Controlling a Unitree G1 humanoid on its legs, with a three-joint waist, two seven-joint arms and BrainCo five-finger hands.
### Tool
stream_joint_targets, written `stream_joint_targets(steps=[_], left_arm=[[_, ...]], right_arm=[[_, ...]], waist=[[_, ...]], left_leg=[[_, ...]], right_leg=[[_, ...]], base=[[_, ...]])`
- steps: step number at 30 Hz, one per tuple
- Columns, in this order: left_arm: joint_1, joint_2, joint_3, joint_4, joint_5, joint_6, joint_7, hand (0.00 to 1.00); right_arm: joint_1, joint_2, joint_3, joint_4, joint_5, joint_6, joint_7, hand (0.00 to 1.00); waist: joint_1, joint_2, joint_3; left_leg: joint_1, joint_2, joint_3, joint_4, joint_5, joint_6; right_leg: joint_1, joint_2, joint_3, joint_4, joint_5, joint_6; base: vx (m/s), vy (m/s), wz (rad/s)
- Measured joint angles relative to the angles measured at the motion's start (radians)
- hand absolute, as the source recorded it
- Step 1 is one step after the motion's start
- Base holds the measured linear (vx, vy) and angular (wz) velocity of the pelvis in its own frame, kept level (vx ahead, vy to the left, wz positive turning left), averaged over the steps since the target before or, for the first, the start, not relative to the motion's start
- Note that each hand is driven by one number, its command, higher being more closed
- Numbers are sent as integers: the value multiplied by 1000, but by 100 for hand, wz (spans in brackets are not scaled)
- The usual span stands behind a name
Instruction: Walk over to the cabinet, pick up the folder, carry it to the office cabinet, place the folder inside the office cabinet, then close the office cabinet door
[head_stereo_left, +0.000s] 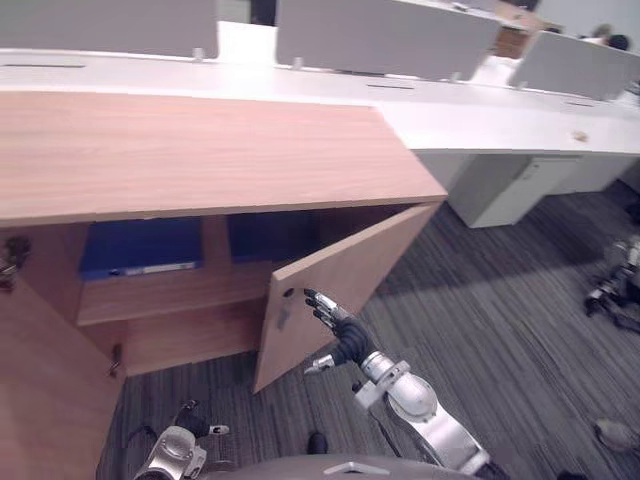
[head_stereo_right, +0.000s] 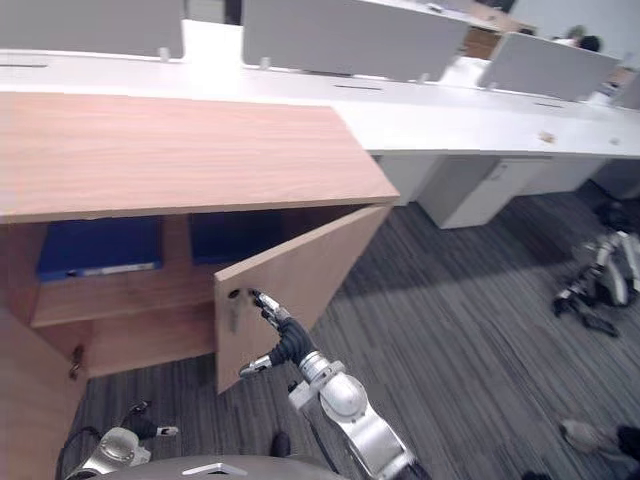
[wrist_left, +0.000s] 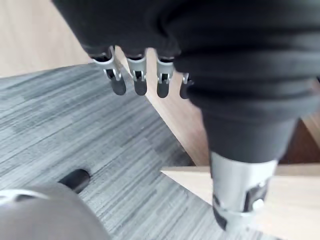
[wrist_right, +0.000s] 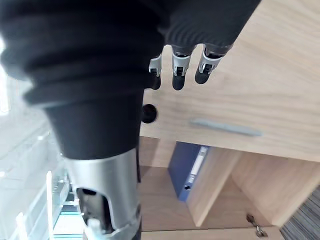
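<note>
From the head views we see the office cabinet (head_stereo_left: 200, 150) with its right door (head_stereo_left: 350, 270) half open and the blue folder (head_stereo_left: 140, 248) lying on the shelf inside. Our right wrist view adds the door's slim grey handle (wrist_right: 225, 127). The right hand (head_stereo_left: 335, 322) is stretched toward the door's outer face, fingers straight, perhaps touching it. The left hand (wrist_left: 118, 80) hangs over the carpet (wrist_left: 60, 130), fingers relaxed.

Office cabinet (head_stereo_left: 200, 150): warm brown wood grain, top and door (head_stereo_left: 340, 280) alike. Folder (head_stereo_left: 140, 247) on the shelf: deep blue, with a pale strip along its edge (a second blue block (head_stereo_left: 268, 236) sits beside it). Carpet (head_stereo_left: 500, 300): dark grey, finely striped. Desks (head_stereo_left: 480, 120): white. Screens (head_stereo_left: 380, 35): light grey. Right hand (head_stereo_left: 335, 318): silver fingers, dark tips.
</note>
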Motion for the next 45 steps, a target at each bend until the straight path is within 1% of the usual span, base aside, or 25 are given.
stream_joint_targets(steps=[2, 3, 4, 5, 6, 8, 10, 11, 14, 17, 19, 23, 26, 28, 32, 36, 38, 41, 43, 45], left_arm=[[20, 2, 11, -1, -9, 0, 0, 0], [42, 2, 28, -2, -20, 0, 0, 0], [50, 2, 37, -5, -30, 1, 1, 0], [55, -4, 48, -22, -42, 0, 6, 0], [57, -7, 48, -33, -51, -1, 12, 0], [62, -13, 56, -37, -69, -1, 19, 0], [66, -21, 63, -51, -71, -1, 20, 0], [67, -25, 78, -63, -78, -1, 21, 0], [69, -27, 87, -66, -86, -1, 24, 0], [79, -35, 86, -66, -87, -1, 25, 0], [79, -39, 85, -67, -89, -2, 30, 0], [78, -39, 85, -83, -108, -2, 41, 0], [68, -40, 84, -107, -109, -3, 42, 0], [61, -42, 84, -109, -110, -4, 43, 0], [65, -50, 85, -110, -133, -4, 49, 0], [72, -56, 86, -144, -147, -4, 64, 0], [65, -61, 86, -147, -152, -8, 66, 0], [66, -68, 91, -147, -180, -11, 71, 0], [66, -74, 97, -147, -197, -11, 78, 0], [73, -87, 132, -147, -246, -12, 86, 0]], right_arm=[[-45, 1, -27, 82, 19, 1, -4, 0], [-90, 7, -69, 155, 22, 1, -7, 0], [-110, 11, -85, 183, 22, 1, -13, 0], [-142, 21, -119, 228, 23, 1, -38, 0], [-171, 31, -145, 270, 23, 2, -54, 0], [-204, 37, -156, 311, 23, 1, -81, 0], [-212, 39, -167, 316, 20, 1, -94, 0], [-221, 39, -172, 328, 17, 1, -100, 0], [-267, 42, -185, 402, -21, 2, -121, 0], [-311, 49, -198, 466, -26, 1, -137, 0], [-330, 62, -224, 525, -62, 2, -160, 0], [-333, 79, -255, 556, -95, 7, -162, 0], [-312, 78, -276, 556, -101, 11, -165, 0], [-274, 81, -291, 552, -127, 11, -167, 0], [-141, 116, -328, 544, -175, 13, -177, 0], [-22, 157, -348, 557, -248, 20, -177, 0], [7, 185, -369, 636, -298, 22, -178, 0], [17, 215, -414, 738, -323, 26, -187, 0], [18, 223, -432, 768, -333, 31, -200, 0], [25, 234, -452, 789, -334, 45, -204, 0]], waist=[[14, 11, 8], [21, 20, 15], [26, 24, 17], [33, 28, 20], [38, 38, 27], [47, 43, 34], [51, 56, 43], [52, 58, 45], [59, 60, 47], [59, 59, 47], [60, 60, 47], [58, 61, 59], [56, 60, 61], [56, 60, 61], [50, 61, 61], [34, 62, 61], [25, 62, 61], [25, 66, 59], [23, 68, 60], [21, 69, 59]], left_leg=[[-23, -5, -31, 16, -4, 5], [-34, -9, -51, 20, -4, 6], [-39, -11, -58, 22, -4, 7], [-53, -14, -79, 29, -3, 9], [-67, -17, -97, 35, -1, 10], [-72, -21, -110, 34, 2, 14], [-86, -28, -129, 34, 9, 18], [-93, -33, -142, 31, 14, 18], [-99, -35, -157, 30, 22, 17], [-98, -40, -165, 14, 36, 16], [-98, -45, -176, -7, 53, 17], [-85, -51, -188, -48, 82, 16], [-83, -54, -205, -68, 101, 13], [-77, -56, -219, -86, 113, 12], [-46, -56, -237, -125, 130, 10], [-43, -59, -255, -144, 145, 9], [-29, -62, -267, -167, 160, 10], [-12, -64, -273, -187, 174, 11], [-7, -67, -276, -199, 185, 12], [7, -69, -282, -219, 200, 13]], right_leg=[[2, -3, -29, 0, -1, -1], [0, -7, -44, 0, -1, -1], [0, -10, -54, 0, -1, -1], [2, -14, -72, 1, -1, -1], [1, -17, -91, 1, -1, -1], [2, -19, -99, 1, -1, -1], [0, -24, -118, 1, -5, 3], [0, -28, -126, 1, -10, 9], [0, -28, -143, 5, -14, 8], [-2, -30, -148, 5, -14, 8], [-5, -34, -158, 5, -14, 8], [-4, -38, -170, 5, -15, 7], [-3, -39, -188, 5, -17, 7], [1, -39, -201, 5, -21, 7], [24, -39, -220, 4, -31, 11], [29, -41, -238, 3, -34, 14], [39, -44, -252, 3, -36, 17], [51, -46, -256, 4, -37, 18], [51, -48, -258, 5, -37, 19], [57, -51, -263, 8, -38, 20]], base=[[36, 29, 51], [14, 17, 39], [0, 16, 51], [-9, 12, 48], [-23, 7, 47], [-24, 1, 23], [-37, -11, 29], [-35, -15, 33], [-39, -25, 19], [-34, -18, 9], [-50, -24, 17], [-39, -22, 10], [-17, -21, 20], [-4, -19, 20], [12, -12, 14], [-7, -3, 14], [-21, -3, 17], [-37, 7, 6], [-51, 10, 6], [-64, 9, 8]])
